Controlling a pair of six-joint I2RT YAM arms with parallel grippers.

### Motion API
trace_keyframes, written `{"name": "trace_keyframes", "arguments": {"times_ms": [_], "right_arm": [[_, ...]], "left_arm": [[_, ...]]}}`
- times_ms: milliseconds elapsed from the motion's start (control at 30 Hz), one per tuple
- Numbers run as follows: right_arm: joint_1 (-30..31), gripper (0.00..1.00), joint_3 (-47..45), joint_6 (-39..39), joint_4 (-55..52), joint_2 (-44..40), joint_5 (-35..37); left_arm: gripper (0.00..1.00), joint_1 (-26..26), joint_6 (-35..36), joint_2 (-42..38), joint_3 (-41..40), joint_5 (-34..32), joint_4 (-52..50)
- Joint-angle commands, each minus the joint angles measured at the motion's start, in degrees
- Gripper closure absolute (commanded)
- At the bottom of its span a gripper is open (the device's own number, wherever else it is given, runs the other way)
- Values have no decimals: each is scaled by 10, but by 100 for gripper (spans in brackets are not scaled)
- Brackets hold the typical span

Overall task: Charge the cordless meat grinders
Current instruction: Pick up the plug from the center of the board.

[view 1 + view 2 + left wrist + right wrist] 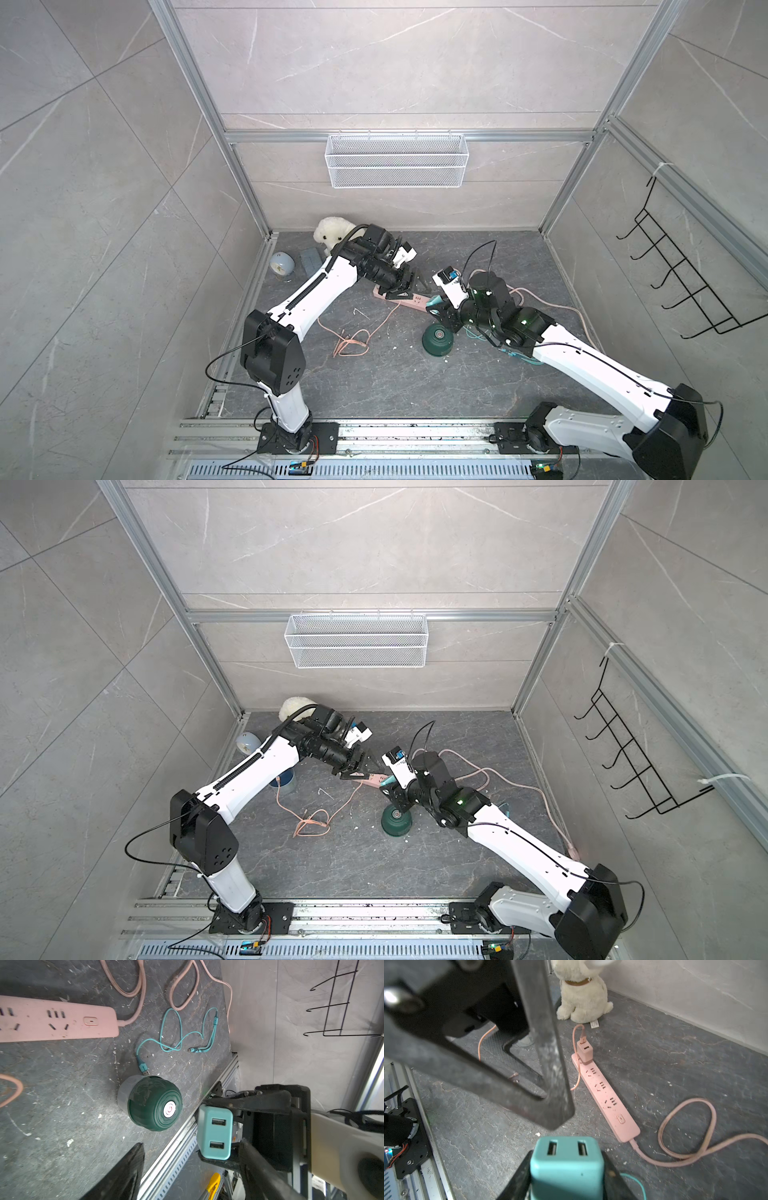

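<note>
The dark green meat grinder point(437, 340) point(153, 1103) stands on the floor with its silver hub up, nothing plugged into it. A blue unit point(286, 780) shows partly behind my left forearm. My right gripper point(436, 308) point(566, 1159) is shut on a teal plug cube point(566, 1165) point(215, 1132), held well above the floor between the green grinder and the pink power strip point(409, 301) point(608, 1097). Over the strip's middle, my left gripper point(409, 289) point(191, 1178) is open, close to the teal cube, with nothing between its fingers.
A pink plug cube point(584, 1051) with a pink cable sits in the strip's far end. A teal cable point(180, 1041) lies loose by the green grinder. A plush dog point(330, 235), a pale blue ball point(281, 264), a wall basket point(397, 160) and a hook rack point(681, 270) surround the floor.
</note>
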Motion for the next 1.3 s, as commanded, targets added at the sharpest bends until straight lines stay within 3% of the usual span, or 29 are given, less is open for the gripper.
{"name": "trace_keyframes", "arguments": {"times_ms": [0, 333, 567, 700, 833, 967, 1033, 1267], "right_arm": [[-9, 73, 34, -22, 34, 21, -52], [-21, 74, 57, -18, 47, 57, -93], [-23, 73, 83, -21, 49, 91, -106], [-37, 70, 83, -15, 52, 94, -112], [-54, 54, 83, -9, 31, 95, -126], [-66, 37, 80, -14, -11, 94, -128], [-69, 36, 78, -14, -27, 93, -126], [-113, 37, 40, 23, -35, 48, -108]], "left_arm": [[27, -1, -5, -9, -2, 71, 8], [48, -2, 4, 4, -24, 97, 5], [76, -2, 9, 23, -23, 118, 3], [86, -1, 13, 30, -19, 117, -1], [94, 15, 8, 43, -2, 50, -15], [95, 34, 6, 75, 42, -79, -50], [95, 33, 26, 96, 72, -137, -67], [95, 18, 161, 160, 153, -177, -83]]}}
